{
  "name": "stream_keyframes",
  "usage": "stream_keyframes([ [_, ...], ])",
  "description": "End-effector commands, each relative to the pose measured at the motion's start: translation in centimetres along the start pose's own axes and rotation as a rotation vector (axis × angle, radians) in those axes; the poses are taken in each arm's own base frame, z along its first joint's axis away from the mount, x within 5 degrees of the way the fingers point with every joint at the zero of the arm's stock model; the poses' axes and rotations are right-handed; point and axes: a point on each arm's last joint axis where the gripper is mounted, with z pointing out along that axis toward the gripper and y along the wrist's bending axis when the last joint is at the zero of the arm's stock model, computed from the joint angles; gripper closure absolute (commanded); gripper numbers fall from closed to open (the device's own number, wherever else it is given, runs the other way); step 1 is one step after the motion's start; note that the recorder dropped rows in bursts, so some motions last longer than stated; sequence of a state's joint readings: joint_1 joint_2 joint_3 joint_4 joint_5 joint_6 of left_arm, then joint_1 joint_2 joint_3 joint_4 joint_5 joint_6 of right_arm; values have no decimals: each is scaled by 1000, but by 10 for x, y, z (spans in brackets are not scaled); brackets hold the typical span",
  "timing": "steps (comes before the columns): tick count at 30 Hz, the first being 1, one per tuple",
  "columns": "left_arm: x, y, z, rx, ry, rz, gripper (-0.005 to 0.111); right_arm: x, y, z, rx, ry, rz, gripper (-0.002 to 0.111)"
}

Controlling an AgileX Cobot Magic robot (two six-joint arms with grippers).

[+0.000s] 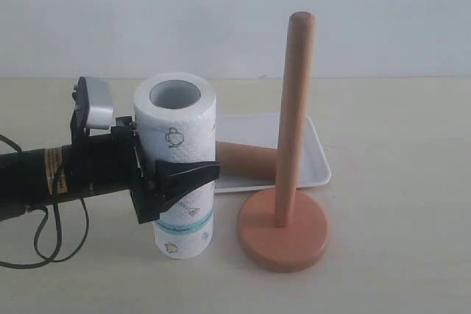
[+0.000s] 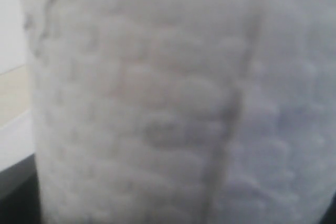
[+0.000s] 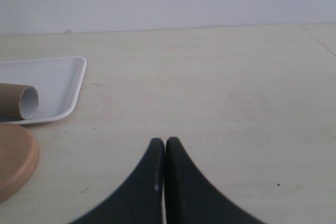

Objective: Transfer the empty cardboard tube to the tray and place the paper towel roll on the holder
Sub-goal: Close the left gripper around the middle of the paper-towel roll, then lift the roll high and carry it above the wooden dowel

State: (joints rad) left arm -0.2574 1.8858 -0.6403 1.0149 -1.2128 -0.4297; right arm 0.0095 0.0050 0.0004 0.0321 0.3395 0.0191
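Exterior view — left gripper (image 1: pixel 184 172) clasps paper towel roll (image 1: pixel 176 134), tube (image 1: pixel 246 159) in tray (image 1: pixel 316 161)

A pale, light-grained wooden tabletop (image 1: pixel 397 270) fills the exterior view from 3 through 6 to 9 o'clock. At 12 o'clock a plain bluish-white wall (image 1: pixel 221 12) rises behind its far edge. The light is soft and even. A thin seam (image 3: pixel 319 40) crosses the tabletop.

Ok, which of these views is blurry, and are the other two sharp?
Left wrist view: out of focus, with the paper towel roll filling the frame, too close to the lens. Exterior view: sharp, even light, only a faint shadow under the holder. Right wrist view: table, tray and the shut right gripper all crisp.
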Motion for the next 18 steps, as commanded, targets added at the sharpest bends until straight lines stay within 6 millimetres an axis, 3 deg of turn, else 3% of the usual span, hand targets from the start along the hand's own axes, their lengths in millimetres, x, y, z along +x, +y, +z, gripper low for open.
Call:
stream_keyframes([
  [1,1,-3,1,29,3,10,101,-1,0,0,-1,-14,1,108],
  [11,-5,-5,-1,39,-3,-25,101,-1,0,0,-1,-14,1,108],
  [15,-34,-13,-7,59,-49,-110,103,-1,0,0,-1,-14,1,108],
  [18,-62,-26,-16,98,-85,-36,103,-1,0,0,-1,-14,1,108],
])
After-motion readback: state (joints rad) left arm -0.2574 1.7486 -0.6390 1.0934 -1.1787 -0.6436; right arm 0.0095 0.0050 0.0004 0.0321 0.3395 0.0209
